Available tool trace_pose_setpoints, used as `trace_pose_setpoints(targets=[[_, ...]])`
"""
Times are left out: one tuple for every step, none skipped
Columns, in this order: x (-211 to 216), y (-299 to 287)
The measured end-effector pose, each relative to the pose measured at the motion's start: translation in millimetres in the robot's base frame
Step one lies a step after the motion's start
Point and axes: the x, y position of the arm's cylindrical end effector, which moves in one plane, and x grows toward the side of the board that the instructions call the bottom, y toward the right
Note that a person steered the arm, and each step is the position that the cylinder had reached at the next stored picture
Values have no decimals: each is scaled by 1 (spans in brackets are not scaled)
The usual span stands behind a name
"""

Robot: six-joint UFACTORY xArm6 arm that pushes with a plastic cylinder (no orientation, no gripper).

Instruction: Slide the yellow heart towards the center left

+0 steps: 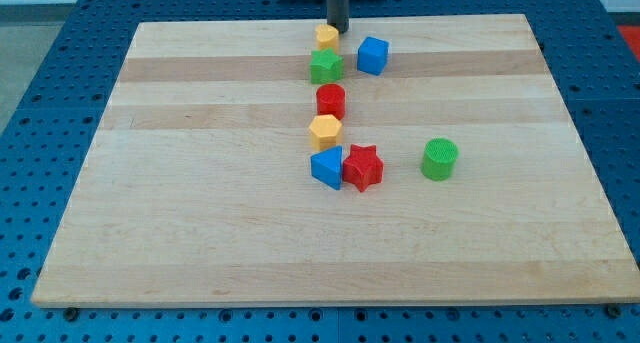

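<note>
My tip [337, 31] is at the view's top centre, touching or nearly touching the upper right side of a small yellow block [326, 36] that looks like the heart. Directly below it is a green star [325, 66]. Below that, in a column, come a red cylinder [331, 100] and a second yellow block [325, 131], which looks hexagonal. The rod rises out of the view's top edge.
A blue cube [372, 55] lies right of the green star. A blue triangle [327, 168] and a red star [362, 167] sit side by side below the column. A green cylinder [439, 158] stands further right. The wooden board [200, 223] rests on a blue perforated table.
</note>
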Motion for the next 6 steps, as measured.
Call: trace_pose_setpoints(targets=[[5, -15], [15, -44], [42, -77], [72, -112], [68, -119], [-11, -97]])
